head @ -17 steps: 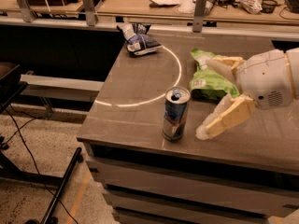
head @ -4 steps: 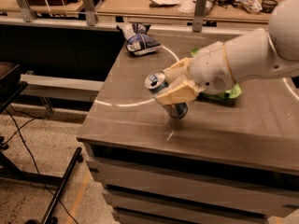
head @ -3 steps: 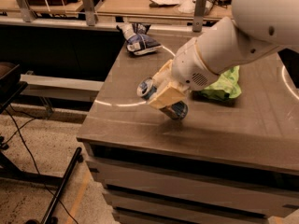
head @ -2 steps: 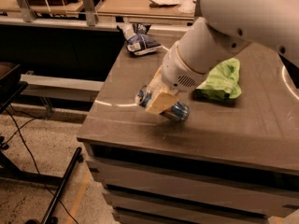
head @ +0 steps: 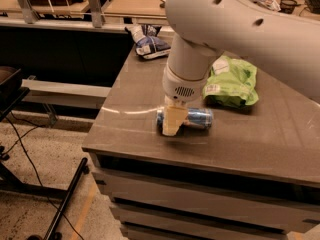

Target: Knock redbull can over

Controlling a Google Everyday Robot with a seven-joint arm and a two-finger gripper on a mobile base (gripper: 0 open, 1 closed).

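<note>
Whether our jaws are spread or pinching, we cannot tell; our gripper (head: 171, 121) sits low at the near left of the tabletop (head: 260, 144), against the redbull can (head: 197, 118); the can lies on its side, so we judge the knocking done, only withdrawal left; no writing is legible on it, nor on the lime-green bag (head: 232, 81) behind.

No writing is legible on the redbull can (head: 198, 118) or the green bag (head: 234, 81). The gripper (head: 171, 124) stands at the can's end.
</note>
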